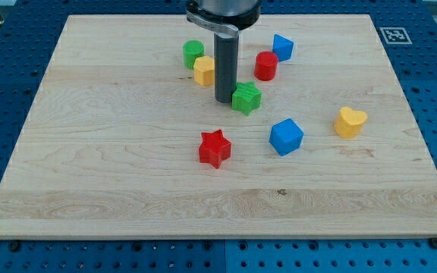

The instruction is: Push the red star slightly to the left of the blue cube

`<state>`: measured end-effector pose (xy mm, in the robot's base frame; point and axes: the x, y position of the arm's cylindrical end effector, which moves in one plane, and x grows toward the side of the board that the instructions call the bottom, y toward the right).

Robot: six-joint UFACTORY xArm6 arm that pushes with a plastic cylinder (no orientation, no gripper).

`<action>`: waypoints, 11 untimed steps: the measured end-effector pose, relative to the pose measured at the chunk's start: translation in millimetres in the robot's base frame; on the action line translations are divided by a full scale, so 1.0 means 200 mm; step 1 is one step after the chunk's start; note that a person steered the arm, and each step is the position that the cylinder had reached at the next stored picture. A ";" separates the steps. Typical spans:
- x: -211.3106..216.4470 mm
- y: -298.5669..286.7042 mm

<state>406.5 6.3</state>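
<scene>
The red star lies near the middle of the wooden board. The blue cube lies to its right, about a block's width of bare wood between them. My tip is above the red star in the view, touching or nearly touching the left side of a green star. The tip is well apart from the red star and the blue cube.
A green cylinder and a yellow block sit left of the rod. A red cylinder and a small blue block sit to its right. A yellow heart lies at the right.
</scene>
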 end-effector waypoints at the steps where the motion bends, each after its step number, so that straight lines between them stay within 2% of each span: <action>1: 0.00 0.01; 4: 0.00 -0.03; 7: 0.34 -0.35; 9: 0.49 -0.30; 11: 0.51 -0.22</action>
